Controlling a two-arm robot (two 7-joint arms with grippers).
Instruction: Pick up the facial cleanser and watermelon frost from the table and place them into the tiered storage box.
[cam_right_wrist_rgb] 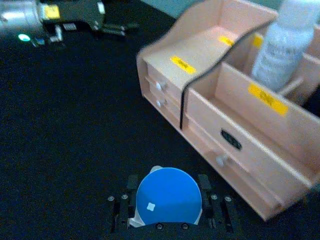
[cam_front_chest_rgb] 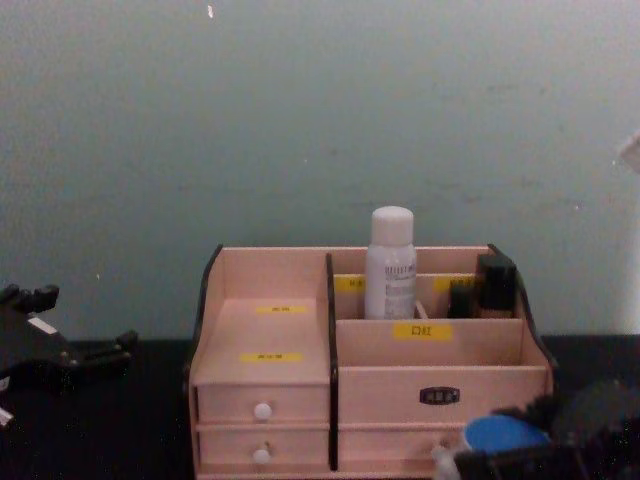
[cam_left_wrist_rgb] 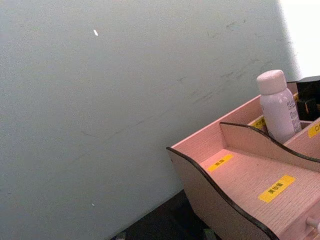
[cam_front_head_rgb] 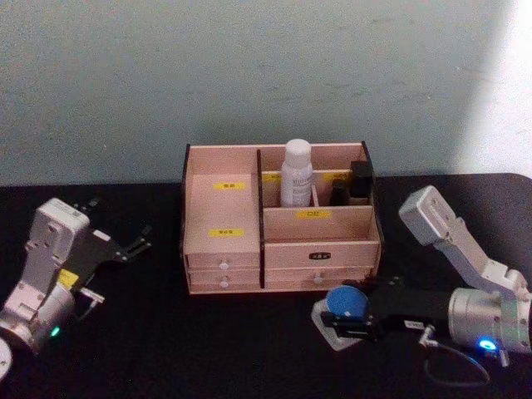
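Blue-lidded watermelon frost [cam_front_head_rgb: 347, 302] sits just before the tiered storage box [cam_front_head_rgb: 223, 248], the right gripper [cam_right_wrist_rgb: 169, 210] with fingers clamped on its sides; lift it level over the front into a free compartment, clear of the facial cleanser [cam_front_head_rgb: 297, 174] standing inside, while the left gripper [cam_front_head_rgb: 135, 243] idles, fingers apart.

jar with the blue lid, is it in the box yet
No, the jar is outside the box, in front of its drawers, gripped by the right gripper, while the left gripper sits apart at the left.
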